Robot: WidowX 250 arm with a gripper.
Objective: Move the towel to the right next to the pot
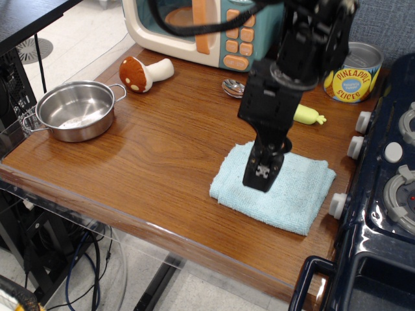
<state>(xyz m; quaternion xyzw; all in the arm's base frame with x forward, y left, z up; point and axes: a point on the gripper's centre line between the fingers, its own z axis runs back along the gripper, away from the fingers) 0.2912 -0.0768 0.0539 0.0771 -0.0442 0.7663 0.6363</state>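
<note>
The light blue folded towel [292, 194] lies on the wooden table at the right, beside the toy stove. The shiny steel pot [74, 110] with wire loop handles sits far off at the table's left edge. My black gripper [261, 176] hangs point-down over the middle of the towel, its tip at or just above the cloth. I cannot tell whether its fingers are open or shut. The arm hides part of the towel's back edge.
A toy mushroom [139, 72] lies behind the pot. A toy microwave [201, 29] stands at the back. A spoon [232, 87], a yellow-green toy vegetable [308, 116] and a pineapple can [353, 72] are behind the towel. A dark toy stove [389, 188] borders the right.
</note>
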